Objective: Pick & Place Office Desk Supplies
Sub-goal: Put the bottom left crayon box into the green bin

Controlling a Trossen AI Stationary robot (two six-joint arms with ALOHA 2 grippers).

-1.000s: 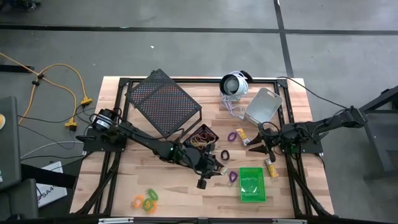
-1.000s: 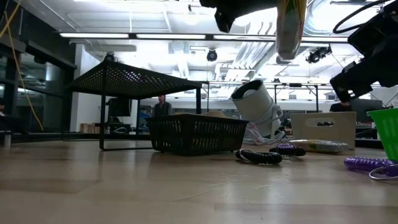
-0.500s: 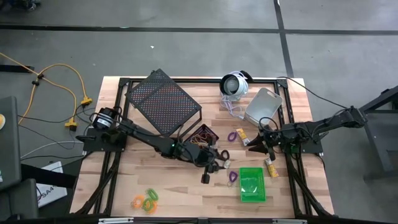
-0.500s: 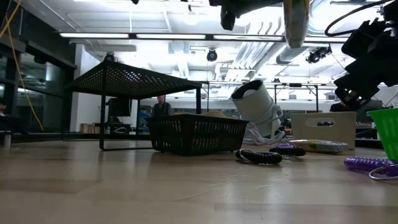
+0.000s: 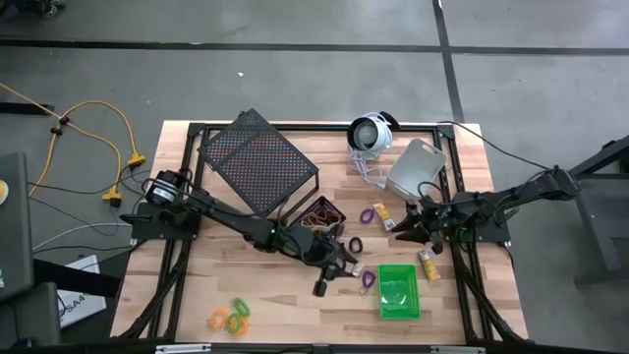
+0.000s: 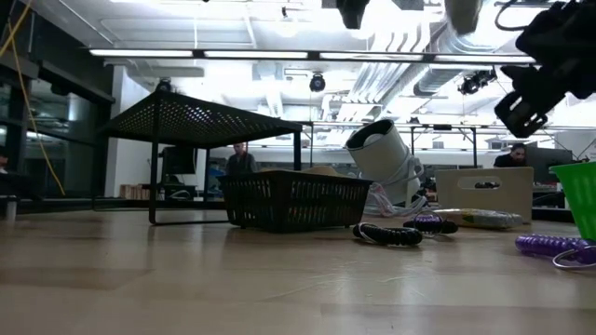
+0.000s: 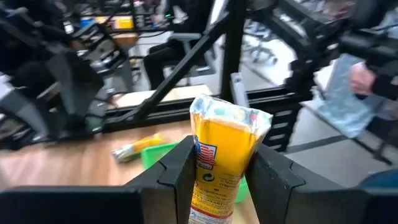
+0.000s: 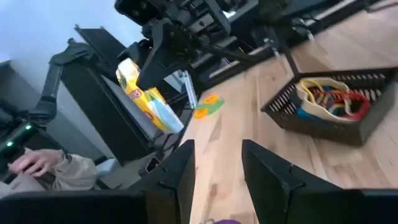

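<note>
High view: left gripper (image 5: 324, 283) hangs mid-table, just beside green bin (image 5: 398, 291); right gripper (image 5: 411, 229) rises near the grey bin (image 5: 417, 165).
Left wrist: fingers clamp yellow packet (image 7: 224, 155) upright, above table.
Right wrist: fingers parted, empty.
Risk: packet may slip if released short of bin.

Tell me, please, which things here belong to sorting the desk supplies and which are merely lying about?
Part of the job:
- yellow packet gripped in the left hand
- green bin
- black bin of elastic loops
- grey bin
- purple loops
- orange and green loops

Lying about:
- black mesh rack
- round white device
- right hand, empty
</note>
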